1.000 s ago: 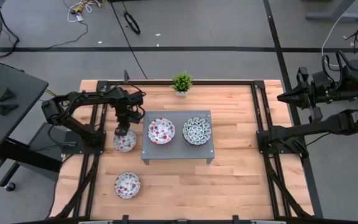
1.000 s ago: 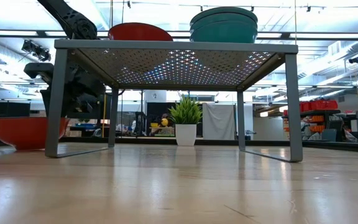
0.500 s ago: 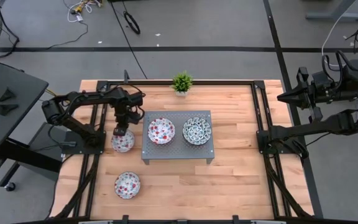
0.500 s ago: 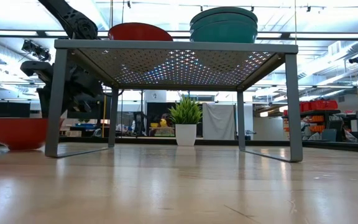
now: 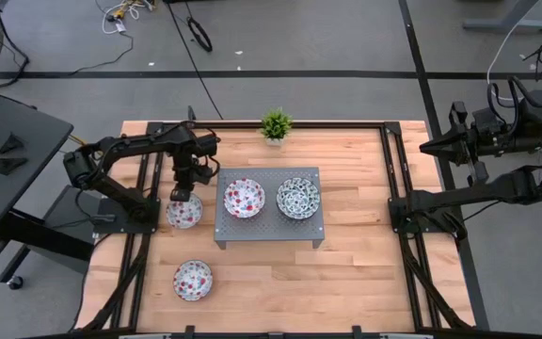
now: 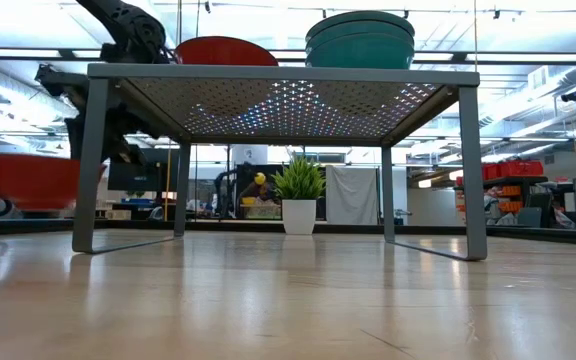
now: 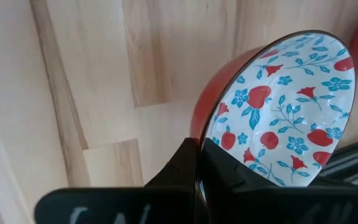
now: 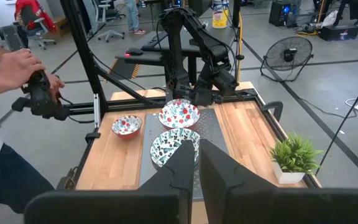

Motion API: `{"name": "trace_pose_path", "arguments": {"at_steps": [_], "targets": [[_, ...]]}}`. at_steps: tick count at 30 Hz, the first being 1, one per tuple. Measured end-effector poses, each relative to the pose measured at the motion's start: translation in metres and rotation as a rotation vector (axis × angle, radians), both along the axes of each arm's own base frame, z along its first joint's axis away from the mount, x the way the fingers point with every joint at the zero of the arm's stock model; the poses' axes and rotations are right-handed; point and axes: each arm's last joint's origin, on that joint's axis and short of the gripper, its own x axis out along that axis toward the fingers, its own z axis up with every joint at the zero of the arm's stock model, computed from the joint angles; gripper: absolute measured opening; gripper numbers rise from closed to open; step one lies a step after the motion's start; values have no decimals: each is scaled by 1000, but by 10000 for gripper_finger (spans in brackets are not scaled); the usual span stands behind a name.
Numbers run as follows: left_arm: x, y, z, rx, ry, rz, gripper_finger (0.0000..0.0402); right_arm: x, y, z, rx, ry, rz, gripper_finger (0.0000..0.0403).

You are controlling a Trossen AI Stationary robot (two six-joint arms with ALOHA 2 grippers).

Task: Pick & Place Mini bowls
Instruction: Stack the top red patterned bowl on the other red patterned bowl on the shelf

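Beside the grey rack (image 5: 269, 232), the left tool (image 5: 181, 193) pinches a red-spotted bowl's (image 5: 184, 212) rim, lifted off the bench (image 5: 346, 273); I think it should rise slowly, level, and clear the rack's edge.

A: What fills this close view?
B: A red-flowered mini bowl (image 7: 284, 109), tilted, its red outside facing the wooden table (image 7: 73, 74).
A: And the left gripper (image 7: 199, 177)?
B: Its dark fingers (image 7: 229, 177) are pinched on the bowl's rim (one inside, one outside), with the table beyond.
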Motion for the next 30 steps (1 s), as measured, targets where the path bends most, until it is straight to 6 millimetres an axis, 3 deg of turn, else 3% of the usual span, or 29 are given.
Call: {"name": "trace_pose_path", "arguments": {"at_steps": [16, 30], "targets": [[11, 9, 64, 14, -3, 65, 9, 0, 0, 0, 0, 0, -1, 29], [21, 12, 114, 18, -129, 177, 9, 0, 0, 0, 0, 1, 0, 29]]}}
